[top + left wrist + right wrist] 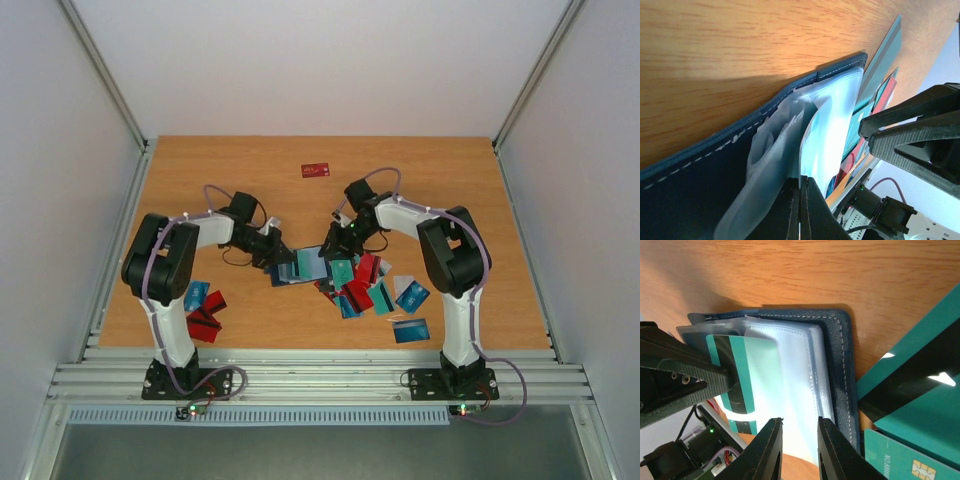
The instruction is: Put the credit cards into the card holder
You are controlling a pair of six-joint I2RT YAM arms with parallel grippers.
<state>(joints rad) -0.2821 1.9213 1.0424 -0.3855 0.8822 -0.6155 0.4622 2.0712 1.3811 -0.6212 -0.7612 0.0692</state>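
A wooden table sits between white walls. At the top view's centre the card holder lies open, with loose cards to its right. The left gripper is pinched tight on a teal card partly in a clear sleeve. The right gripper hovers slightly open and is closing on the clear sleeves. The step looks like seating that card, so the next move is a gentle push.

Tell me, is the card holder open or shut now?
Open. The card holder lies spread on the table, its clear sleeves exposed.

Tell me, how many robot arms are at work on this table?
2. The left arm stands at the near left, the right arm at the near right; both reach to the card holder mid-table. None looks hidden.
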